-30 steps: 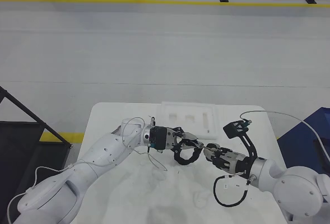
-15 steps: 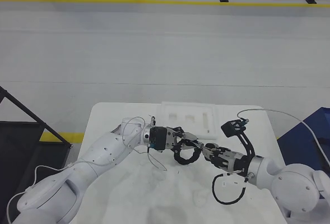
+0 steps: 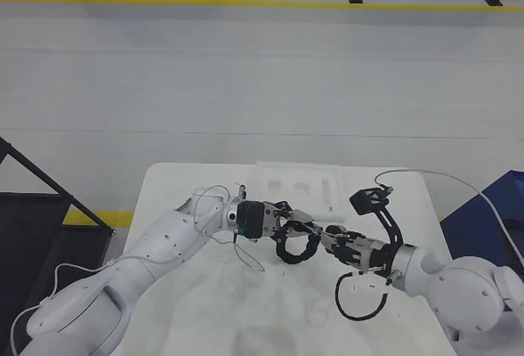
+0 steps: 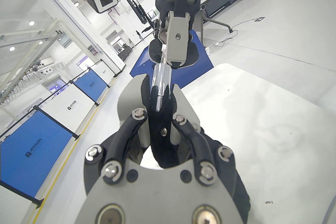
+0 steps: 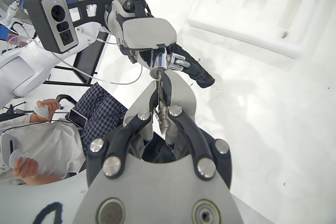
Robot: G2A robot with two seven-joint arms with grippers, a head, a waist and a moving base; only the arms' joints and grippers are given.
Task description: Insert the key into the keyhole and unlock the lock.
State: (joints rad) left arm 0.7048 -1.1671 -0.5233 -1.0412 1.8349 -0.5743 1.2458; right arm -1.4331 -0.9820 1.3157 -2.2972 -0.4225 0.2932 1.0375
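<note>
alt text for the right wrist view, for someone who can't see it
The right gripper pinches a key with its tip at the keyhole of a chrome lock, which the left gripper holds above the table. A black cable runs from the lock, and a white foam tray lies farther off on the table.

table (image 3: 270, 311): white, faintly scuffed | foam tray (image 3: 302, 167): white, three recesses, at table's far edge | rack (image 3: 12, 249): black, beside table | panel (image 3: 511, 191): blue, at the opposite side | floor stripe (image 3: 88, 216): yellow, between rack and table
</note>
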